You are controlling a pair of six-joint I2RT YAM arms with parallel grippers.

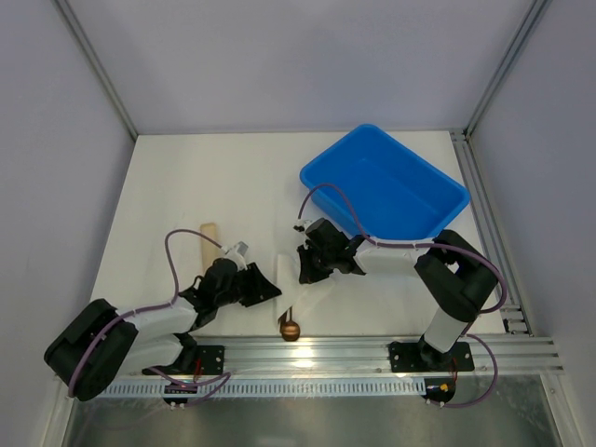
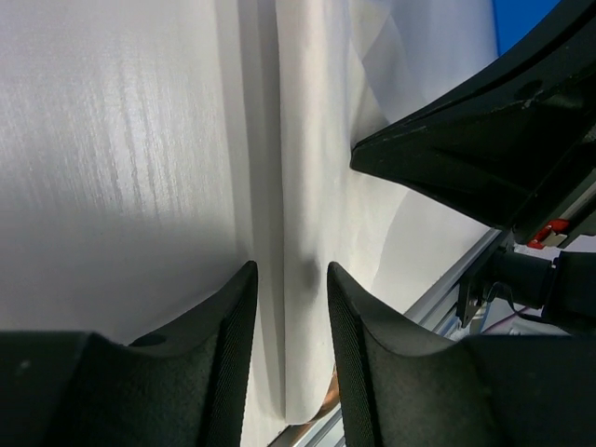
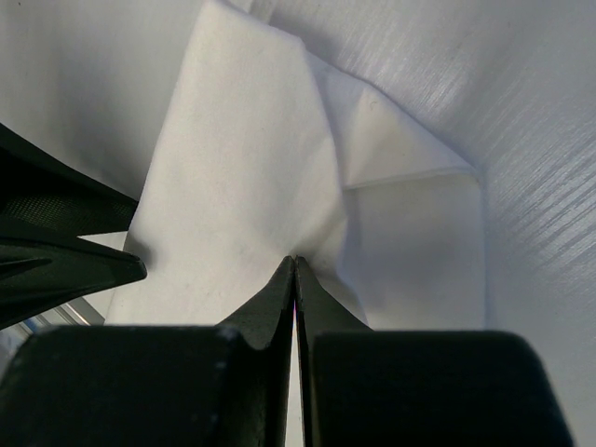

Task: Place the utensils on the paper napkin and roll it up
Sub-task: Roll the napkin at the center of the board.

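Worktop (image 1: 186, 186): white and walled on three sides. A blue bin (image 1: 386, 191) stands at the far right and a tan stick (image 1: 209, 233) lies left of centre, both apart from the work.
Paper napkin (image 1: 294, 293): lies between the two arms, near the aluminium rail (image 1: 326, 352). It is folded over into a long ridge with loose corners on the far side.
Spoon (image 1: 291, 330): the round bowl and a short length of handle show, poking out of the napkin's near end. The rest of the handle looks wrapped inside.
Fork: partly visible, a dark brown end poking out beside the spoon.
Left fingers (image 2: 228, 354): parted and straddling the ridge, likely to steady it while it turns. No firm clamp shows.
Right fingers (image 3: 265, 312): closed tight, their tips pinching a pucker of napkin, seemingly to draw the sheet over.
Stage: rolling begun, not finished.
Risk: the thin paper may tear, or the spoon may slide out.
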